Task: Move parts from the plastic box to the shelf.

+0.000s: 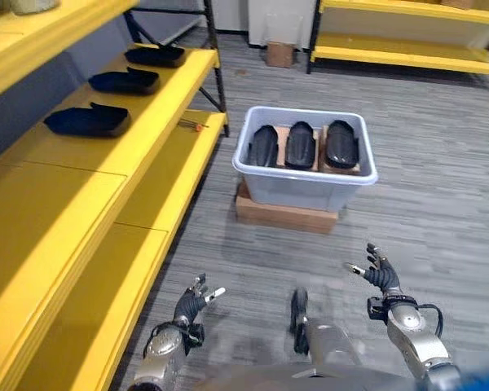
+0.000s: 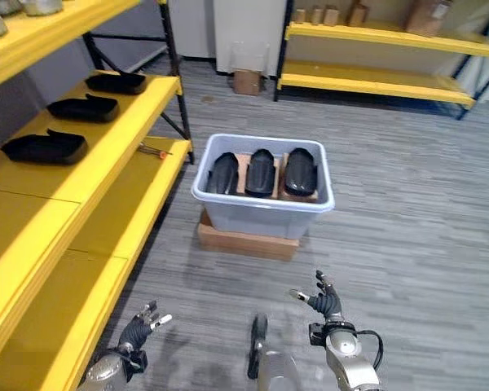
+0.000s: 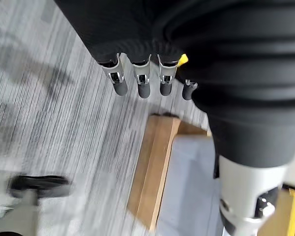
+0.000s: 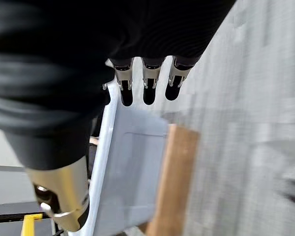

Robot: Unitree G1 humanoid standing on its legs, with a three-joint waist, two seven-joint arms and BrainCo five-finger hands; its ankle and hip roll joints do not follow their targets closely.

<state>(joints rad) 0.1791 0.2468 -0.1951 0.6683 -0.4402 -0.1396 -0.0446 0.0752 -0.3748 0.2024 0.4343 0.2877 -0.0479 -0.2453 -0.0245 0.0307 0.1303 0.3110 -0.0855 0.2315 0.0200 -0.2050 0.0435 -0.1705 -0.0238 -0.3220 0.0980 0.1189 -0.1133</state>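
Stood before the box (image 1: pixel 306 181) with three black parts (image 1: pixel 300 145), left hand (image 1: pixel 189 309) and right hand (image 1: pixel 382 276) both released and empty; next, probably reaching in.

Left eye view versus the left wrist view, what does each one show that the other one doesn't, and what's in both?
The left eye view alone shows the three black parts standing side by side in the plastic box, three more black parts on the yellow shelf, and the right hand, open and holding nothing. The left wrist view alone gives a close look along the left hand: fingers relaxed, nothing in them. Both show that open left hand, the pale box wall, and the cardboard base under the box on the grey floor.
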